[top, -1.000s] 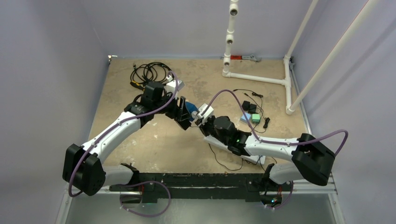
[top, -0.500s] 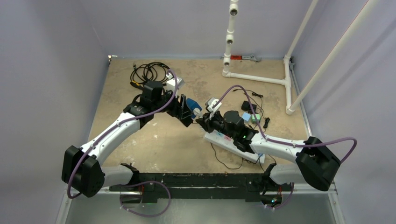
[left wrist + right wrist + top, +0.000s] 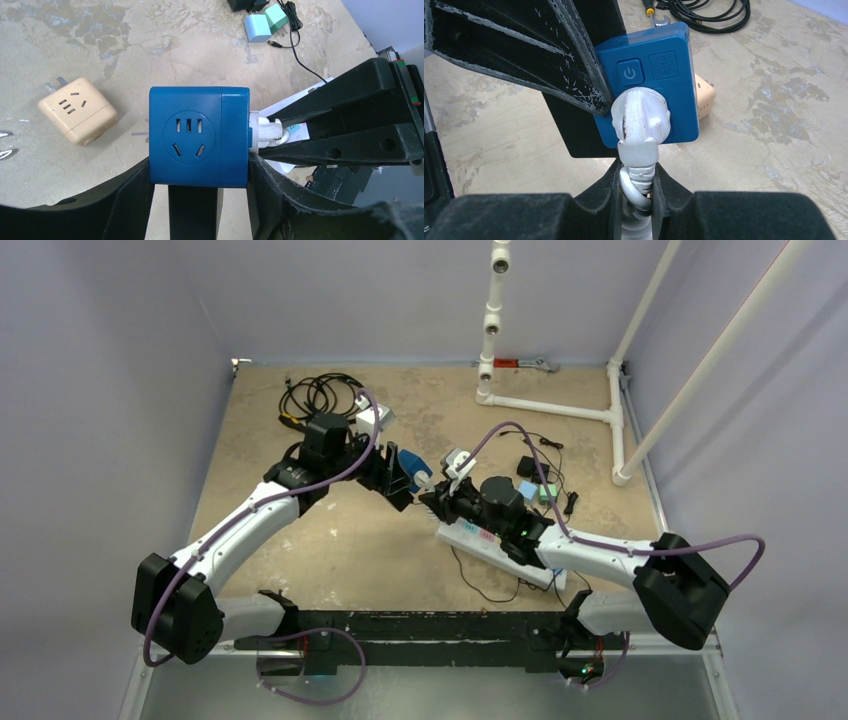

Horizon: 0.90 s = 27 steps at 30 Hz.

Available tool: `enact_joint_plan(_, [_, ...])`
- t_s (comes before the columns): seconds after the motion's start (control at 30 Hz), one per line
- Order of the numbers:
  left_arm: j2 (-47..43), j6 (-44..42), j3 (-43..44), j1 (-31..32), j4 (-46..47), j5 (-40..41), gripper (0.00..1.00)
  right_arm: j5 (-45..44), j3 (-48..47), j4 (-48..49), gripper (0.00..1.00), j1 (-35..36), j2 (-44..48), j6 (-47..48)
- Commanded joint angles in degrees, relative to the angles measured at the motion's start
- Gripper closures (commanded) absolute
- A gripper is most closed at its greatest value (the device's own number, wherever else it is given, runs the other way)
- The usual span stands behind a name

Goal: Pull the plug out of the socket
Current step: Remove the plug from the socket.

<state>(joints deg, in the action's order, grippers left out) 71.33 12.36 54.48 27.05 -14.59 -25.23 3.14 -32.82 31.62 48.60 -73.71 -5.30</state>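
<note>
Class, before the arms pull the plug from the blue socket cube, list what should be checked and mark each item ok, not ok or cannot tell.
1. Grip of left tool on blue socket cube: ok, clamped on both sides.
2. Grip of right tool on white plug: ok, shut at its ribbed neck.
3. Plug free of the cube: not ok, seated against its face.
4. Clearance from beige adapter: ok, it lies apart.
5. Depth of prongs inside the cube: cannot tell, hidden.
</note>
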Motion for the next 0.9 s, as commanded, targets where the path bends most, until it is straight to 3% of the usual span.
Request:
enact_joint_plan(0.0, [-0.89,-4.35,-0.69,-1.56,0.16,10.67,1.00,-2.48,-0.58,6.04,1.00,-0.87,4.45,0.64])
enact_joint_plan(0.2, [-0.25,-3.28,-0.35,-1.64,-1.02,16.06,1.00,-2.94,-0.56,5.76,1.00,-0.26,4.88,1.36])
enact_joint_plan(0.63, [0.15,-1.64,-0.34,-2.87,-0.97,15.99,1.00,-18.78,-3.43,3.95,1.00,10.94,0.55,9.97])
enact_joint_plan(0.87, [1.05,-0.67,-0.25,-4.36,-1.31,16.28,1.00,-20.41,-4.06,3.86,1.00,12.39,-0.69,10.70])
